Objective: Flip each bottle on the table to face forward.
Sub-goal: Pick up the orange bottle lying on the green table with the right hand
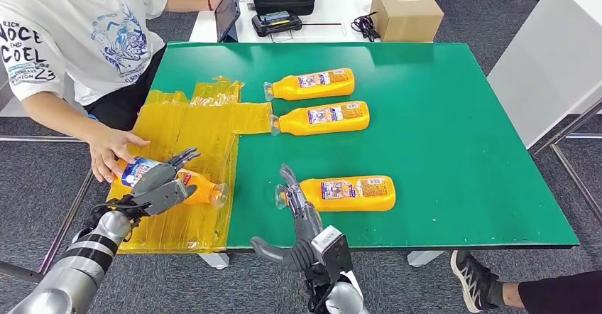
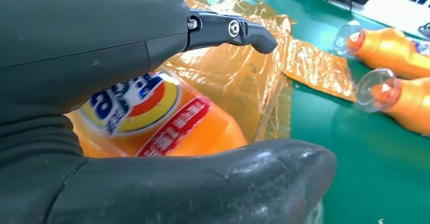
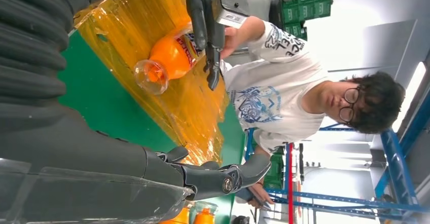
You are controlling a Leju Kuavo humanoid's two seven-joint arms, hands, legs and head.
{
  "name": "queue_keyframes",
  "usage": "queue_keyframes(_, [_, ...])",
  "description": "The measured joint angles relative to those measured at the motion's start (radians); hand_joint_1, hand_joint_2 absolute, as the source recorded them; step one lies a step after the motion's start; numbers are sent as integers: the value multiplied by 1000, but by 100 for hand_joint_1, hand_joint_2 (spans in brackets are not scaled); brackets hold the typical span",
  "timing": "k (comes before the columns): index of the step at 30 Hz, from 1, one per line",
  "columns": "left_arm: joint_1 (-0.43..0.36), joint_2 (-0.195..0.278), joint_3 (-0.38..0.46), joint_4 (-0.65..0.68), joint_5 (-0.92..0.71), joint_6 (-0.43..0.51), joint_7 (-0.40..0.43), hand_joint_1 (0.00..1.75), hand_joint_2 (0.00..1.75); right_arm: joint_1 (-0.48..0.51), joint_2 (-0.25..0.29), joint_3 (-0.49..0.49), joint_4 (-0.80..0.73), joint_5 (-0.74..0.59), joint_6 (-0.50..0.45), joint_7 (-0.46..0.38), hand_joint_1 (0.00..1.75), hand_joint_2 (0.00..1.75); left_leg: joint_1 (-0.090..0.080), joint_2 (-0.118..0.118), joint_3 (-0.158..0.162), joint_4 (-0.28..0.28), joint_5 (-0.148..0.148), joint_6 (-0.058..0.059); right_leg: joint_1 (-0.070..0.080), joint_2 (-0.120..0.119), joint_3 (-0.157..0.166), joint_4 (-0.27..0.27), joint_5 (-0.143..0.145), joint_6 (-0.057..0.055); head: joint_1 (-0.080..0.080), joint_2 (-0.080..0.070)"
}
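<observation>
The green table (image 1: 461, 150) lay bare from the bottles to its right edge. On its left edge sat yellow film (image 1: 192, 122), overhanging the near edge. Two bottles (image 1: 310, 84) (image 1: 323, 117) lay mid-table right of the film, a third (image 1: 346, 192) near the front edge. The left hand (image 1: 160, 182) gripped a fourth bottle (image 1: 202, 188) on the film; the left wrist view showed its label under the thumb (image 2: 203, 183). A person's hand (image 1: 110, 150) touched that bottle's base. The right hand (image 1: 298, 207), fingers spread, hovered well above the third bottle's cap.
</observation>
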State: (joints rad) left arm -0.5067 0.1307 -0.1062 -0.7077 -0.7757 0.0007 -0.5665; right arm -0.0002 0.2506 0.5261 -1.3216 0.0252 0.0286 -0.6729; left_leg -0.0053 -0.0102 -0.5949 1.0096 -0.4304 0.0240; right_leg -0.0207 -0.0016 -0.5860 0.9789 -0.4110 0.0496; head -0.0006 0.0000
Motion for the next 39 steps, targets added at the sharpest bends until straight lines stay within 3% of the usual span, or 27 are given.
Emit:
queue_keyframes(5, [16, -5, 1, -27, 13, 31, -11, 0, 0, 0, 0, 0, 7, 0, -1, 0, 0, 175, 0, 0, -4, 0, 0, 0, 0, 0, -4, 0, 0, 0, 0, 0])
queue_keyframes(11, [31, -60, 33, -77, 88, 285, -65, 0, 0, -2, 0, 1, 16, -2, -13, 8, 0, 175, 0, 0, -6, 0, 0, 0, 0, 0, -5, 0, 0, 0, 0, 0])
queue_keyframes(18, [49, -140, 89, -174, 196, 437, -109, 0, 0, -7, 0, 5, 27, 24, -50, 18, 0, 175, 0, 0, -7, 0, 0, 0, 0, 0, -6, 0, 0, 0, 0, 0])
queue_keyframes(22, [81, -201, 143, -272, 386, 402, -95, 0, 0, -5, -4, 5, 15, 135, -148, 44, 0, 175, 0, 0, -7, 1, 0, 0, 0, 0, -7, 0, 0, 0, 0, 0])
queue_keyframes(26, [106, -233, 163, -328, 420, 390, -90, 0, 0, 2, -9, 3, -7, 163, -163, 58, 0, 175, 0, 0, -8, 1, 0, 0, 0, 0, -7, 0, 0, 0, 0, 0])
queue_keyframes(39, [123, -253, 182, -368, 427, 388, -90, 0, 0, 7, -10, 2, -19, 166, -163, 60, 0, 175, 0, 0, -8, 1, 0, 0, 0, 0, -7, 0, 0, 0, 0, 0])
